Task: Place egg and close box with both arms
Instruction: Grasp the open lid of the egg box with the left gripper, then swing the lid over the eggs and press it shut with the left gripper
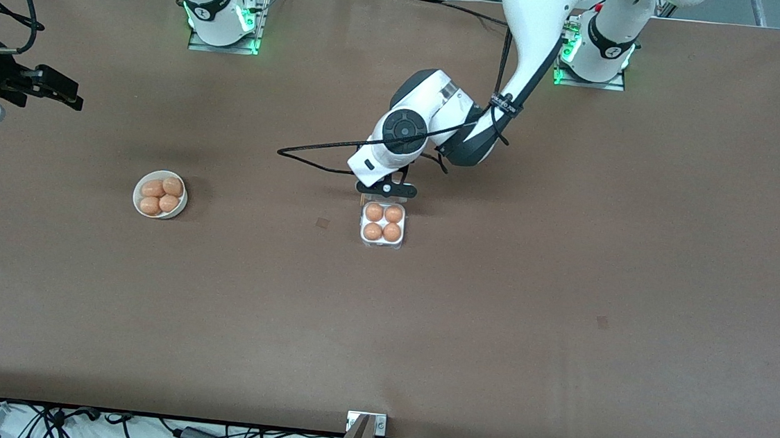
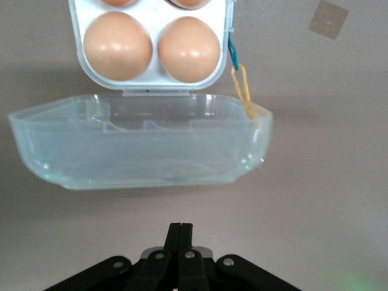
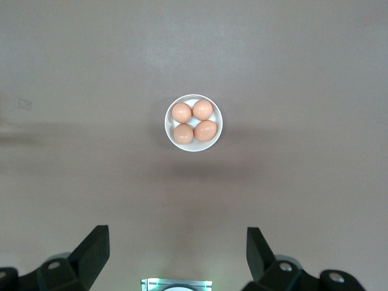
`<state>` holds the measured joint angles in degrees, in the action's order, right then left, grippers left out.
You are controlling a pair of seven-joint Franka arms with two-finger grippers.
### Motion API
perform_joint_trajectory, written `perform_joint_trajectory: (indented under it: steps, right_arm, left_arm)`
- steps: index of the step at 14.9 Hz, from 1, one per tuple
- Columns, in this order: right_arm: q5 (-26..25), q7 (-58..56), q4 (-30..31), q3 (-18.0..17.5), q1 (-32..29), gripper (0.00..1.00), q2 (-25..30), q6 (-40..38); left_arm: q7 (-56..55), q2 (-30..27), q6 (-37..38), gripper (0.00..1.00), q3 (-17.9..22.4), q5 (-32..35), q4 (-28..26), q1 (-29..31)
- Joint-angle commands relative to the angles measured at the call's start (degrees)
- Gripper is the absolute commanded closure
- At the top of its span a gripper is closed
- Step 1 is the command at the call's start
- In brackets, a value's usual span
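The box (image 1: 382,225) stands mid-table, its white tray (image 2: 151,82) filled with several brown eggs (image 2: 118,45). Its clear lid (image 2: 139,142) hangs open, folded back toward the robots' bases. My left gripper (image 1: 387,189) is low over that lid's edge; in the left wrist view the left gripper (image 2: 180,229) is shut with nothing in it, a little short of the lid. The right gripper (image 1: 59,90) waits high up at the right arm's end of the table. In its own view the right gripper (image 3: 176,239) is open and holds nothing.
A round white bowl (image 1: 160,195) with several eggs sits toward the right arm's end of the table; the bowl (image 3: 193,122) also shows in the right wrist view. A yellow and blue loop (image 2: 241,79) hangs at the box's corner.
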<state>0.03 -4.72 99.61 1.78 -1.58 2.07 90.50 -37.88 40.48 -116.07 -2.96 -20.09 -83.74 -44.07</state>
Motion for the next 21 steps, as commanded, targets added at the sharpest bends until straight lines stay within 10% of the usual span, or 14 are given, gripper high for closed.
perform_joint_trajectory:
  steps: [1, 21]
  right_arm:
    - [0.9, 0.4, -1.1, -0.6, -0.6, 0.00, -0.3, -0.7]
    - [0.9, 0.4, -1.1, -0.7, -0.4, 0.00, -0.2, -0.8]
  left_arm:
    - [-0.8, 0.8, -0.4, 0.99, 0.5, 1.6, 1.0, -0.1]
    - [0.1, 6.6, -5.4, 0.99, 2.3, 1.6, 12.1, 4.5]
